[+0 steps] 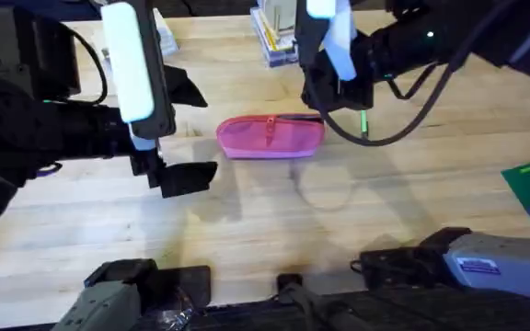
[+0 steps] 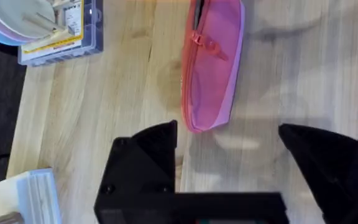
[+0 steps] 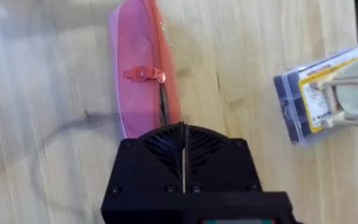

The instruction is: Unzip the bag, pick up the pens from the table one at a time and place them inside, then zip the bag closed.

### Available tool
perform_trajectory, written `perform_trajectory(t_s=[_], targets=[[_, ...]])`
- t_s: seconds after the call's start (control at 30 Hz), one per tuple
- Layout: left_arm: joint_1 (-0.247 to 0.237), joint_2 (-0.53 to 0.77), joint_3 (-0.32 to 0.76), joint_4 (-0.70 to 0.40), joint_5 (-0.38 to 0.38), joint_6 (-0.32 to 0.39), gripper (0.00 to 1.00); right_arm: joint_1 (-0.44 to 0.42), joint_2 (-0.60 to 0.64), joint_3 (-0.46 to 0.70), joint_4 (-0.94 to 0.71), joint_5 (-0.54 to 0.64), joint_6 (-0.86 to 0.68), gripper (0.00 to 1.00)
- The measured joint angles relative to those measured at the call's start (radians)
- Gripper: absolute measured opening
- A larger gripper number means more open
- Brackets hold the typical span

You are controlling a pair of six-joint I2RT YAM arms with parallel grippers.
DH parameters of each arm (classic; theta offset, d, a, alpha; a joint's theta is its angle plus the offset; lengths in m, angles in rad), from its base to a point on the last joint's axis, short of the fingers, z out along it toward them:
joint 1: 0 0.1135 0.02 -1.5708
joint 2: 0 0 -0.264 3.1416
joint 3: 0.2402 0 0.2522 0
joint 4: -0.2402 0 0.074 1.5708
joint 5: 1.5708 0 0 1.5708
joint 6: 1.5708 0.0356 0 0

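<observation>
Right wrist view, fingers (image 3: 184, 163) pressed together, hiding bag (image 3: 140, 68) end

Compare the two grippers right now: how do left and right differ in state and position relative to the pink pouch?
The left gripper is open, fingers spread wide; the right gripper is shut, fingers pressed together. The left sits off one end of the pink fabric pencil pouch, apart from it; the right is at the other end, over the pouch's zipper line. Both have black fingers.

Overhead: above the arm bases, looking down and forward across the table (image 1: 274, 230). Left wrist, right wrist: close, facing slantwise down onto the tabletop. Shared by all three: the pink bag (image 1: 270, 138) (image 2: 211, 62) (image 3: 143, 74).
</observation>
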Motion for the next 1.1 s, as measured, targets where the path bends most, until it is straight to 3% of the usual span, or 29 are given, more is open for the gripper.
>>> perform_trajectory(t_s=[0.47,1.1], targets=[[0.000,0.000,0.000,0.000,0.000,0.000,0.993,0.000,0.170,0.000,0.008,-0.039,-0.027,0.030],[0.000,0.000,0.000,0.000,0.000,0.000,0.994,0.018,0.244,0.001,0.043,-0.090,-0.023,0.032]])
